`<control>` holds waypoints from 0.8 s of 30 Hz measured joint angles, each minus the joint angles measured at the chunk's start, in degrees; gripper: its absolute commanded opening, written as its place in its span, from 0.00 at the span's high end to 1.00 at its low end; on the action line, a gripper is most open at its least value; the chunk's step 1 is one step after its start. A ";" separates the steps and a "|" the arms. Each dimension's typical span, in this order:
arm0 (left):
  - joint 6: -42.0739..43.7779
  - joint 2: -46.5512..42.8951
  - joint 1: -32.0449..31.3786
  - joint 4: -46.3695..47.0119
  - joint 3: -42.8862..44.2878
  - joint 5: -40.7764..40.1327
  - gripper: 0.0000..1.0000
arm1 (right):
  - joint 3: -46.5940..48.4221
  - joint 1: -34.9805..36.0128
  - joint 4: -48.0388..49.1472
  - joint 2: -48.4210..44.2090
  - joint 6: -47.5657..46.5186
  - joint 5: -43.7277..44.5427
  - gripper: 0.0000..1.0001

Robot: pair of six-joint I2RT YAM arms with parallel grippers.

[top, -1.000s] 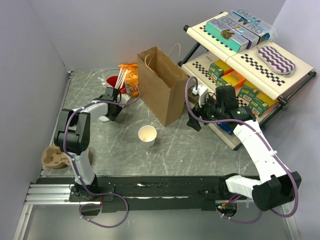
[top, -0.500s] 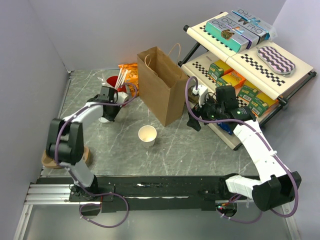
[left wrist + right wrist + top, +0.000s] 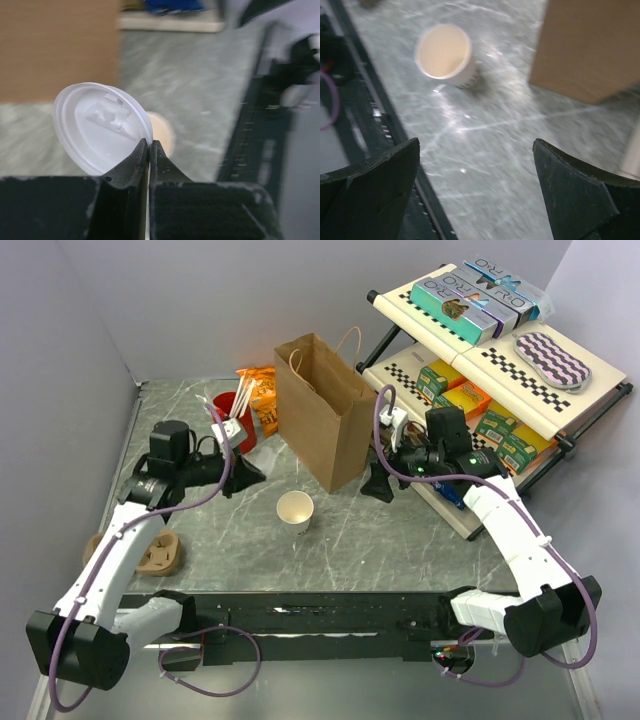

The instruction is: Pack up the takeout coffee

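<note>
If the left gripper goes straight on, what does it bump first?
Probably the shelf rack or the right gripper, beyond the white plastic lid that the left gripper pinches. The tall brown paper bag stands aside. Depth is unclear.

lid [image 3: 100,125] rim partly behind left end effector [image 3: 149,146], bag [image 3: 592,45] cropped

Desk [image 3: 400,530]: paper cup [image 3: 294,510] at centre, just before the paper bag [image 3: 322,410]; lid [image 3: 102,127] left of the bag, in the left end effector [image 3: 149,146]; red cup [image 3: 232,405] behind-left; carrier tray [image 3: 162,558] at near-left edge; shelf rack [image 3: 480,370] right.
</note>
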 measured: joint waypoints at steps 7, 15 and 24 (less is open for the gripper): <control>-31.10 3.17 -6.05 36.50 -16.31 15.39 0.99 | -0.17 1.95 3.78 2.54 8.00 -8.52 0.00; -53.42 4.72 -10.21 61.99 -24.87 16.65 0.99 | -6.25 4.52 10.97 2.95 13.18 -12.52 0.00; -61.81 5.07 -8.98 69.46 -28.48 13.97 0.99 | -10.64 8.48 17.25 3.37 17.25 -12.35 0.00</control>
